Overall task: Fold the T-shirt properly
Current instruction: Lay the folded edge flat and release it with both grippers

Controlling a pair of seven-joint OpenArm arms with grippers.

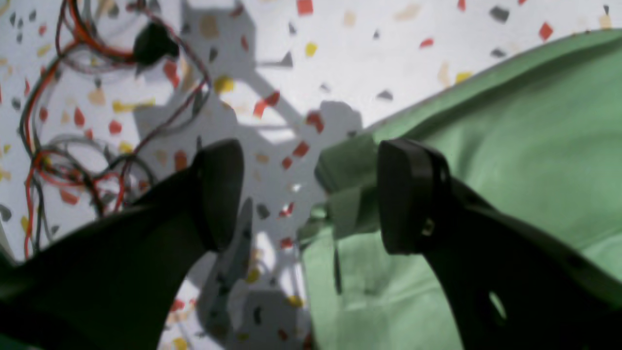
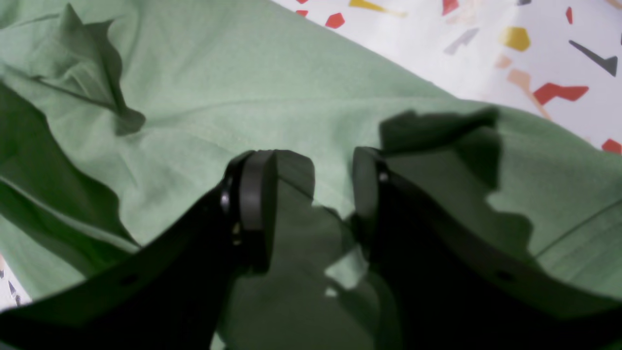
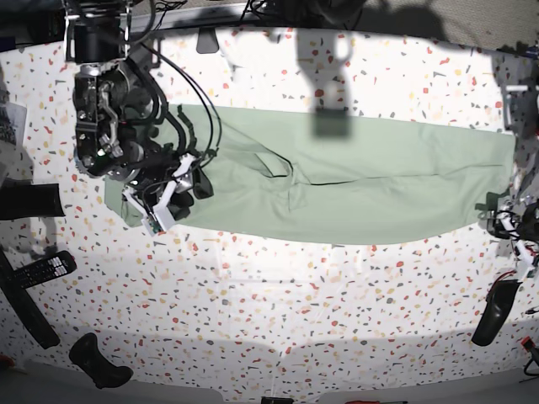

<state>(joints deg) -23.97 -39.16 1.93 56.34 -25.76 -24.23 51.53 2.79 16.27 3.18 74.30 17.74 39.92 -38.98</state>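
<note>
The pale green T-shirt (image 3: 354,185) lies spread in a long band across the speckled table. My left gripper (image 1: 316,194) is open at the shirt's end on the base view's right. A bunched corner of the cloth (image 1: 342,170) sits between its black fingers (image 1: 413,194), close to the right one. My right gripper (image 2: 311,209) hovers over the shirt's other end (image 2: 194,97). Its jaws stand apart, with shadowed cloth showing in the gap; whether they touch the fabric is unclear. In the base view the right gripper (image 3: 192,187) moves above the wrinkled cloth.
The white terrazzo table (image 3: 278,303) carries a remote control (image 3: 38,271), a black block (image 3: 29,202) and a black tool (image 3: 99,362) at the left, and a black object (image 3: 493,311) at the lower right. Loose red and grey wires (image 1: 73,121) lie beside the left gripper.
</note>
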